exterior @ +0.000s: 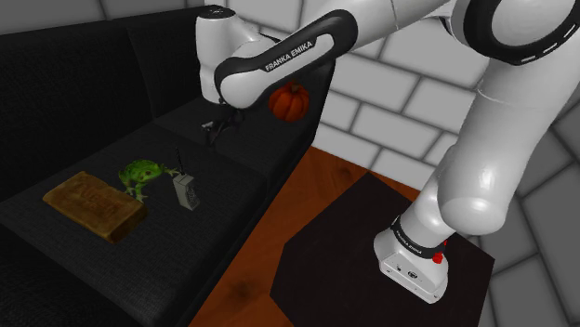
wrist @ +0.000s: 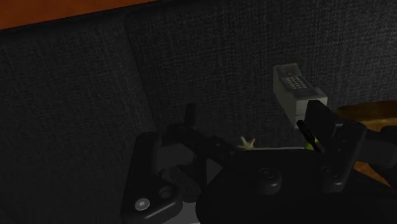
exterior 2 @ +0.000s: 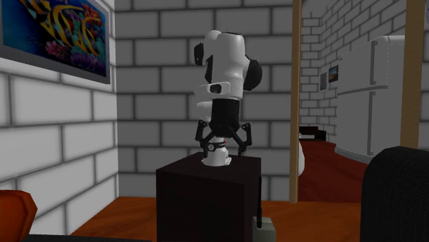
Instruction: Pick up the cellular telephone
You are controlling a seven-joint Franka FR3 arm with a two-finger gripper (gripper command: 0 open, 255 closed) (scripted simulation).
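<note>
In the shoulder view we saw the phone (exterior: 184, 190) at seven o'clock from our gripper (exterior: 216, 130), its fingers apart.

Bare sofa seat (exterior: 234, 197) between gripper (exterior: 215, 129) and cellular telephone (exterior: 184, 190); green frog (exterior: 141, 175) just beside telephone on shoulder view's left, wooden board (exterior: 95, 204) beyond; pumpkin (exterior: 287, 101) well apart.

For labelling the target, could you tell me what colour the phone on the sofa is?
Phone: pale grey, dark keypad; clearest in the wrist view.
</note>
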